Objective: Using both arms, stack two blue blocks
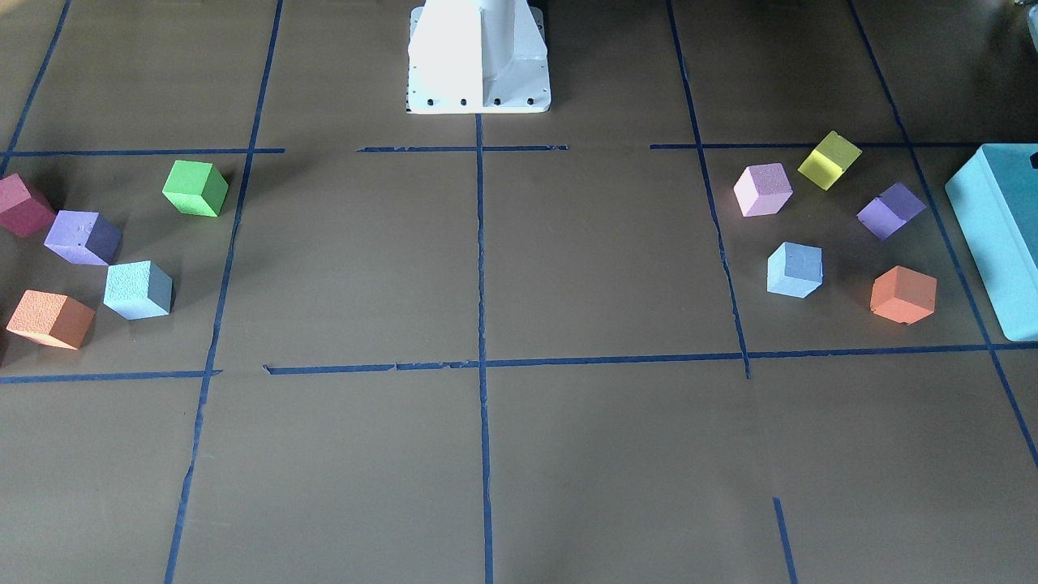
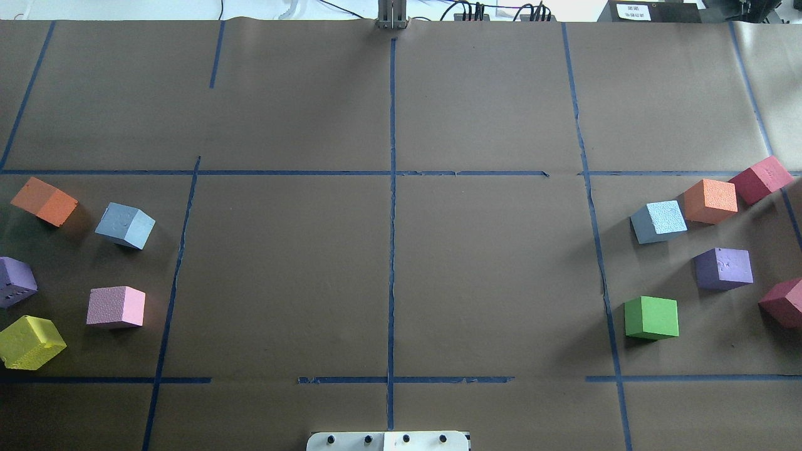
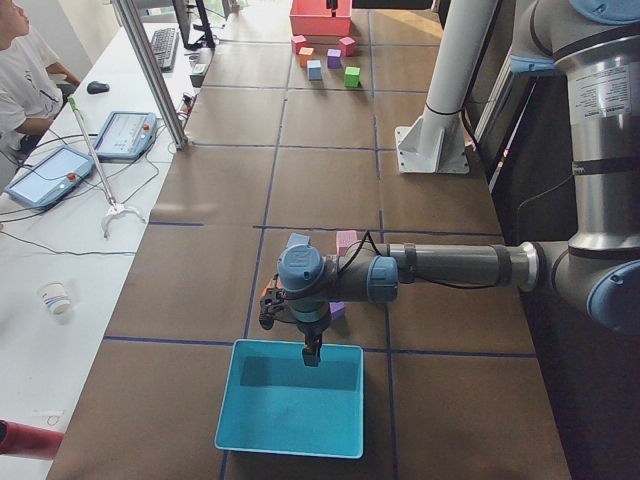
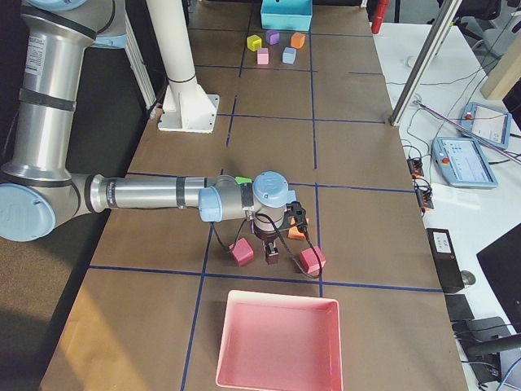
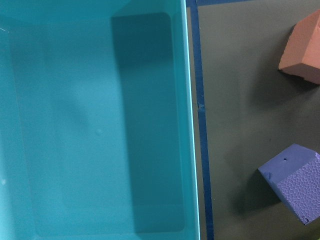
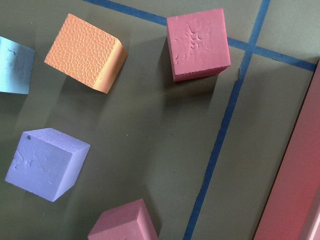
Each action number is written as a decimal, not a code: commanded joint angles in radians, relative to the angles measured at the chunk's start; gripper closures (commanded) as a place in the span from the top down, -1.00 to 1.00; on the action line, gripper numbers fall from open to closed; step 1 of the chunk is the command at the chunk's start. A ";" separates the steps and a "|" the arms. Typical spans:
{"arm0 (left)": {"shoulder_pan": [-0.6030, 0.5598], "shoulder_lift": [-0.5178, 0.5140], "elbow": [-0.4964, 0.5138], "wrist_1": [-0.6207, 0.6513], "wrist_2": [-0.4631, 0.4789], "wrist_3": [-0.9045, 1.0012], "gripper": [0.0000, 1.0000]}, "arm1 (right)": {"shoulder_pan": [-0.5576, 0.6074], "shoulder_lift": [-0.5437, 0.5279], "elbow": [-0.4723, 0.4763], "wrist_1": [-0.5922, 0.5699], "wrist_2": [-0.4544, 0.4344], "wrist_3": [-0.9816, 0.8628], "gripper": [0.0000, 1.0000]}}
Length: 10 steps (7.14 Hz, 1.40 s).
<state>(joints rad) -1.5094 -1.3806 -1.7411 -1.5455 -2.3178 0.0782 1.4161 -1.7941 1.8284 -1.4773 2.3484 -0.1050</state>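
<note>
One blue block point(image 2: 125, 225) lies on the left of the overhead view, among other cubes; it also shows in the front view point(image 1: 795, 269). The other blue block point(image 2: 658, 221) lies on the right, next to an orange cube point(image 2: 710, 200); it shows in the front view point(image 1: 138, 290) and at the right wrist view's left edge point(image 6: 12, 65). My left gripper point(image 3: 312, 355) hangs over the teal box point(image 3: 290, 445). My right gripper point(image 4: 271, 257) hangs between two red cubes near the pink tray point(image 4: 277, 342). I cannot tell whether either is open or shut.
Green point(image 2: 651, 317), purple point(image 2: 723, 268) and red point(image 2: 759, 178) cubes surround the right blue block. Orange point(image 2: 44, 200), pink point(image 2: 116, 307), purple point(image 2: 15, 282) and yellow point(image 2: 30, 341) cubes surround the left one. The white pedestal point(image 1: 478, 57) stands at the middle.
</note>
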 commanded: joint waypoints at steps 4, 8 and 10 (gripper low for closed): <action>0.003 -0.006 0.000 -0.004 -0.003 0.000 1.00 | -0.179 0.172 0.020 0.050 0.002 0.332 1.00; 0.003 -0.006 -0.003 -0.004 -0.003 0.002 1.00 | -0.427 0.256 -0.038 0.259 -0.181 0.677 1.00; 0.003 -0.006 -0.003 -0.004 -0.005 0.002 1.00 | -0.457 0.254 -0.064 0.259 -0.195 0.677 1.00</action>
<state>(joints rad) -1.5064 -1.3868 -1.7438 -1.5495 -2.3213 0.0798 0.9806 -1.5406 1.7817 -1.2190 2.1681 0.5685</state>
